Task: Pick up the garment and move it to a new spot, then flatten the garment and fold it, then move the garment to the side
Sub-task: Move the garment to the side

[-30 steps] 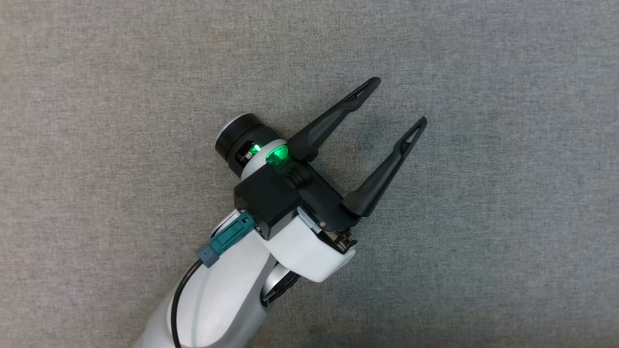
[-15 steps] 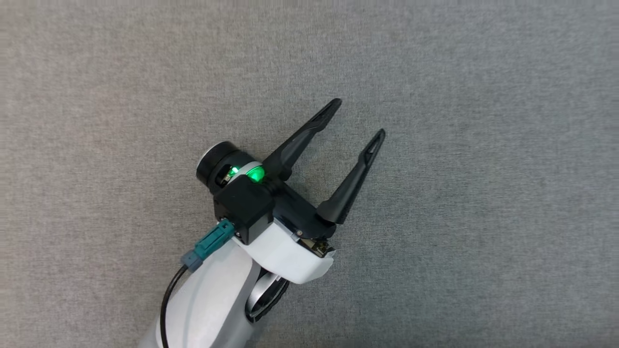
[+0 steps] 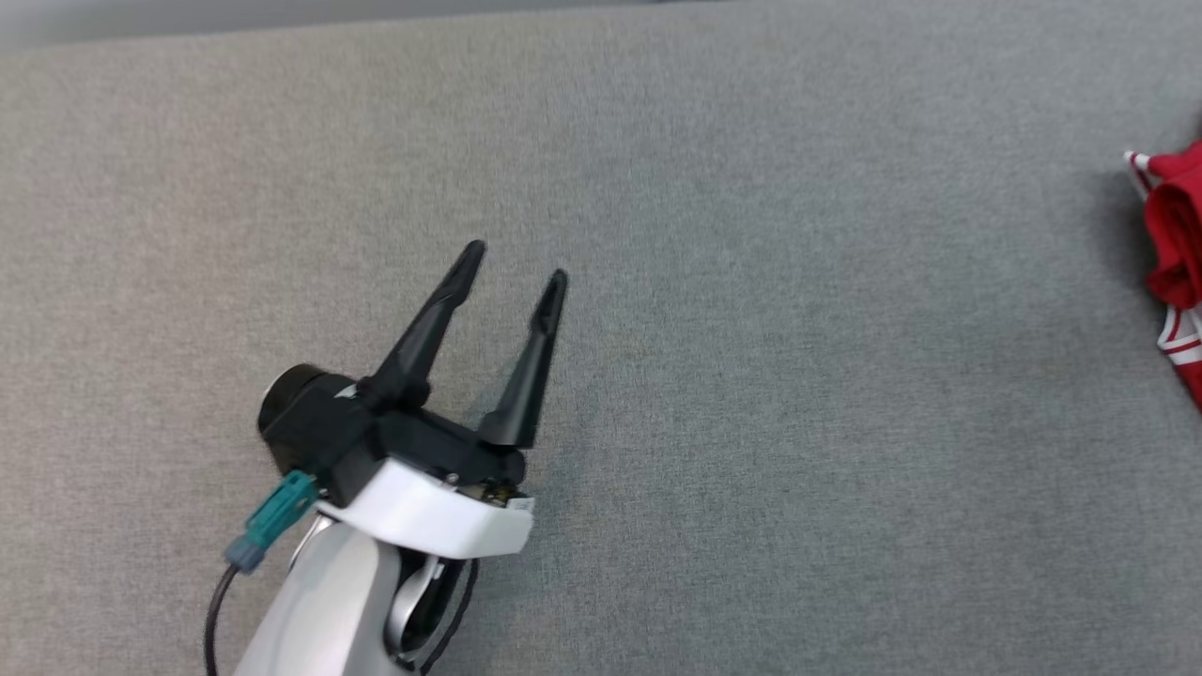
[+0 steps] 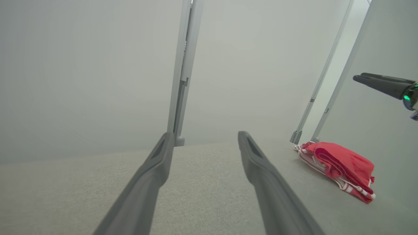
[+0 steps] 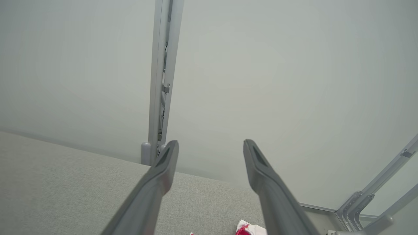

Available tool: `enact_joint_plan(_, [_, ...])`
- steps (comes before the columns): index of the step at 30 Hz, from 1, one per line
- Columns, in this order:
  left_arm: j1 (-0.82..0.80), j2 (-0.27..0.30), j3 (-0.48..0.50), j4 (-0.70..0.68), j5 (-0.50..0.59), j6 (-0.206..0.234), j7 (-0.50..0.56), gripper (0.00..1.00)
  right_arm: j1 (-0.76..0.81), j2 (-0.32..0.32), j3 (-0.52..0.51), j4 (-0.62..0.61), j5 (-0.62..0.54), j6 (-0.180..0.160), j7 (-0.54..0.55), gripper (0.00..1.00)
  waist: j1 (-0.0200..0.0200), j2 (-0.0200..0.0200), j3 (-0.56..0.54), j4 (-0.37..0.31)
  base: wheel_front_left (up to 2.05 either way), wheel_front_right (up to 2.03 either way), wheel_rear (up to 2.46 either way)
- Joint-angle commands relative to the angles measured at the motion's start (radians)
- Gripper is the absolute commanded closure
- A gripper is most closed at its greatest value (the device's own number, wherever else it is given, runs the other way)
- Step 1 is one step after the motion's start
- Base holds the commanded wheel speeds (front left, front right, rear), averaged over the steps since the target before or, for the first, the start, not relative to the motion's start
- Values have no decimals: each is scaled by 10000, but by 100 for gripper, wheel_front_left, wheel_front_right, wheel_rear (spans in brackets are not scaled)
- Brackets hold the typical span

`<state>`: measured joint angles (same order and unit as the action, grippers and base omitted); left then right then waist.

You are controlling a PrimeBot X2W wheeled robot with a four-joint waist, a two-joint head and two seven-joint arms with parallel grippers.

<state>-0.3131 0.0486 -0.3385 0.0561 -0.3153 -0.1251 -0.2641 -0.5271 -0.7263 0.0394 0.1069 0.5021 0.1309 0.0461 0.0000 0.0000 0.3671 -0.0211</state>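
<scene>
head view, l gripper (image 3: 516,260) spread, empty, r gripper (image 5: 210,143) spread, garment (image 3: 1179,225) far right

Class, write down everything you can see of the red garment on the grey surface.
The garment is red cloth with a red-and-white striped part showing along its lower edges. It is folded into a compact, layered bundle. It lies on the grey cloth surface beside the foot of a metal post, at the far right of the head view, cut off by the edge. Nothing grips it; contact with the post is unclear.
</scene>
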Motion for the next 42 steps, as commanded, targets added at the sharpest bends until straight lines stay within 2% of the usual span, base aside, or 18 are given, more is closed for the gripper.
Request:
enact_joint_plan(1, [322,46,402,-60,-46,108,12,0,185,562,177,-194,20,-3,-382,0,0,0,-666,-40,0,0,0])
enact_joint_plan(6, [966,41,1261,-85,-21,262,12,0,849,1710,861,-389,-556,-3,-1393,0,0,0,-1242,56,0,0,0])
enact_joint_plan(8, [1097,41,1354,-61,57,269,12,0,986,1932,915,-357,-657,-3,-1623,0,0,0,-1361,79,0,0,0])
enact_joint_plan(13, [1791,43,1717,62,135,357,12,0,1866,3085,1034,153,-1202,-3,-2563,0,0,0,-1950,239,0,0,0])
enact_joint_plan(22, [2646,43,2072,604,372,932,12,0,3189,4971,741,947,-2099,-3,-3106,0,0,0,-2619,476,0,0,0])
enact_joint_plan(25, [2844,46,2195,623,-88,1103,12,0,3511,5446,645,931,-2561,-1,-3132,0,0,0,-2777,536,0,0,0])
enact_joint_plan(33, [3047,43,2241,554,-10,1043,12,0,4031,6072,374,511,-3553,-3,-3129,0,0,0,-2897,580,0,0,0])
enact_joint_plan(42, [2953,43,2225,520,-144,1096,12,0,4053,6158,367,495,-3707,-3,-3131,0,0,0,-2889,649,0,0,0])
